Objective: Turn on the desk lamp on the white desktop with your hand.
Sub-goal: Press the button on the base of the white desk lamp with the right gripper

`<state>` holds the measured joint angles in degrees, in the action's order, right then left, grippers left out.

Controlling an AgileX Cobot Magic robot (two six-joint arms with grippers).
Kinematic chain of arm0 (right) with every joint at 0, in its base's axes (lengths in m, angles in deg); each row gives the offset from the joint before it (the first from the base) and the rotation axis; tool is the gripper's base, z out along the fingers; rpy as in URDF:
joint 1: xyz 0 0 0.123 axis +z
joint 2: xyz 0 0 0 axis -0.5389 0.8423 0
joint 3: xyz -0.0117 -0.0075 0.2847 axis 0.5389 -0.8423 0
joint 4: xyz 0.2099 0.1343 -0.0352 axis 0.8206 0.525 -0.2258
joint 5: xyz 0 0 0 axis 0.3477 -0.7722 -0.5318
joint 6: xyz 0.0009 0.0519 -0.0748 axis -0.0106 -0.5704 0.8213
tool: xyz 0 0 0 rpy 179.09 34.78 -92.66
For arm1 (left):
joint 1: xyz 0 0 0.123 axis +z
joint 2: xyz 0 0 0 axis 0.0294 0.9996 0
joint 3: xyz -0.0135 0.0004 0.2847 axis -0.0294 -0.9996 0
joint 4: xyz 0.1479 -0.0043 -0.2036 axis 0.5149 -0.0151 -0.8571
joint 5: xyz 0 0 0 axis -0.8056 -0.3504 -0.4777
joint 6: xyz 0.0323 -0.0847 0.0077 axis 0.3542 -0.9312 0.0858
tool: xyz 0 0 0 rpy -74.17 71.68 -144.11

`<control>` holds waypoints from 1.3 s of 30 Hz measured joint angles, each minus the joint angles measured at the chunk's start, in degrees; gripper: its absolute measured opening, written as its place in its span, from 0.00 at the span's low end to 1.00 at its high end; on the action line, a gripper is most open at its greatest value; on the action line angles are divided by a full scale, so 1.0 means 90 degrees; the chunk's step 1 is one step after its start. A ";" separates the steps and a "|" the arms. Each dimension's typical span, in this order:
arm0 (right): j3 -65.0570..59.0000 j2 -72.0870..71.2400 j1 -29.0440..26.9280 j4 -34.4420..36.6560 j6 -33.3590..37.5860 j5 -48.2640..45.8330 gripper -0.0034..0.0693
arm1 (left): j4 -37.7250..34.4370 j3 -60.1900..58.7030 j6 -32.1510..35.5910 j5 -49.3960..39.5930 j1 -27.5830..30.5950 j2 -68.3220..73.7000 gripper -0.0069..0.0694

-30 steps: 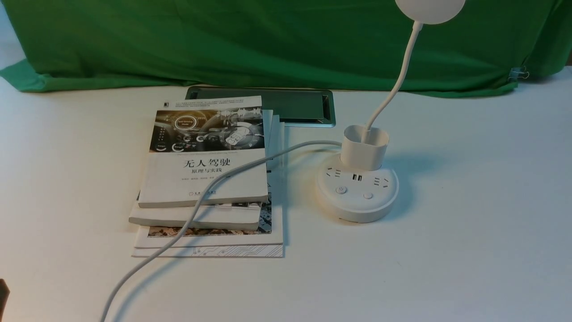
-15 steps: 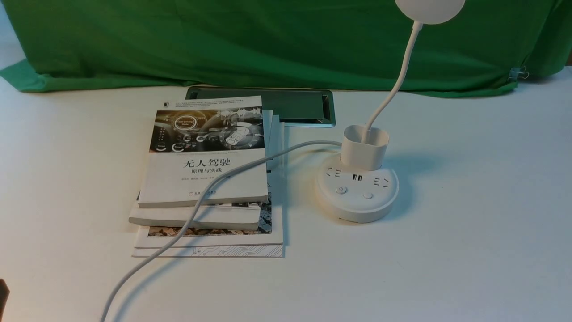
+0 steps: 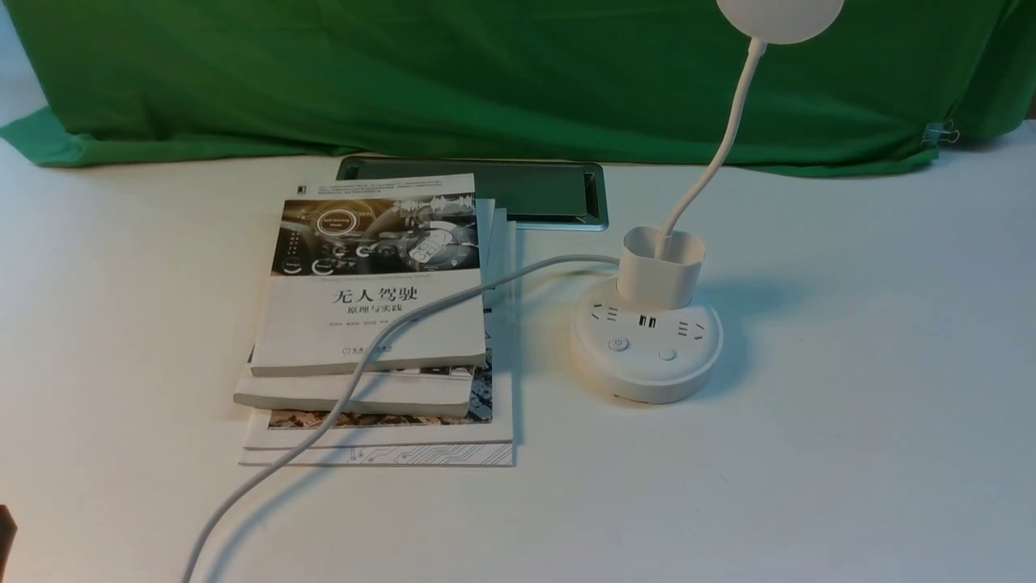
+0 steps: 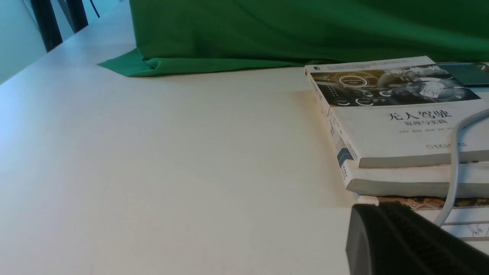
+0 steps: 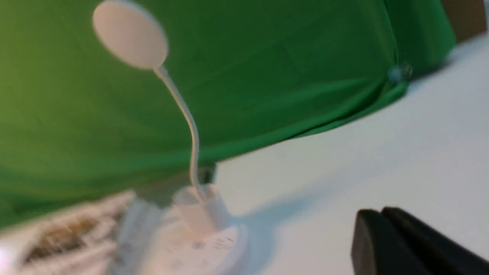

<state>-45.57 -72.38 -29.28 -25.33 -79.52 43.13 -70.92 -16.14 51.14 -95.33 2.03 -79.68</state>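
Since both grippers, left gripper [image 4: 376, 208] and right gripper [image 5: 376, 214], looked closed and empty, I judged 1 straight, gentle press on power button [image 3: 618, 344] best, clear of lamp neck [image 3: 732, 121].

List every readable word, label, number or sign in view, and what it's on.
"无人驾驶" – top book cover, large title
"原理与实践" – same cover, below the title
"Self-Driving Mode" – dial printed on that cover; small
Power symbol – left button on the lamp base
Too small to read: the cover's top lines, author line and publisher line, plus the spine text.
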 joint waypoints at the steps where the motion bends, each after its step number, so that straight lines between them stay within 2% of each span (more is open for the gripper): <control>1: 0.0502 0.0475 0.0000 0.0000 0.0721 -0.0396 0.09 | 0.0000 0.0000 0.0000 0.0000 0.0000 0.0000 0.12; 3: 0.1329 0.1265 0.0000 0.0000 0.1760 -0.1082 0.08 | 0.0000 0.0000 0.0000 0.0000 0.0000 0.0000 0.12; 6: 0.2399 0.2470 0.0008 0.0000 0.2729 -0.2123 0.08 | 0.0000 0.0000 0.0000 0.0000 0.0000 0.0000 0.12; 7: 0.2399 0.2557 0.0011 0.0000 0.2729 -0.2123 0.08 | 0.0000 0.0000 0.0000 0.0000 0.0000 0.0000 0.12; 8: 0.2973 0.3332 0.0088 0.0000 0.2951 -0.2708 0.08 | 0.0000 0.0000 0.0000 0.0000 0.0000 0.0000 0.12; 11: 0.3477 0.4111 0.0298 0.0006 0.3065 -0.3183 0.08 | 0.0000 0.0000 0.0000 0.0000 0.0000 0.0000 0.12; 15: 0.4489 0.5601 0.1165 -0.0010 0.3354 -0.3911 0.08 | 0.0000 0.0000 0.0000 0.0000 0.0000 0.0000 0.12; 20: 0.5336 0.6971 0.1937 -0.0010 0.3440 -0.3969 0.08 | 0.0000 0.0000 0.0000 0.0000 0.0000 0.0000 0.12; 24: 0.5762 0.7943 0.2248 0.0010 0.3457 -0.3838 0.08 | 0.0000 0.0000 0.0000 0.0000 0.0000 0.0000 0.12; 39: 0.7074 1.0537 0.2547 0.0004 0.3689 -0.3651 0.09 | 0.0000 0.0000 0.0000 0.0000 0.0000 0.0000 0.12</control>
<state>18.10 22.46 -6.35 -25.30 -46.32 10.27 -70.92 -16.14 51.14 -95.33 2.03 -79.68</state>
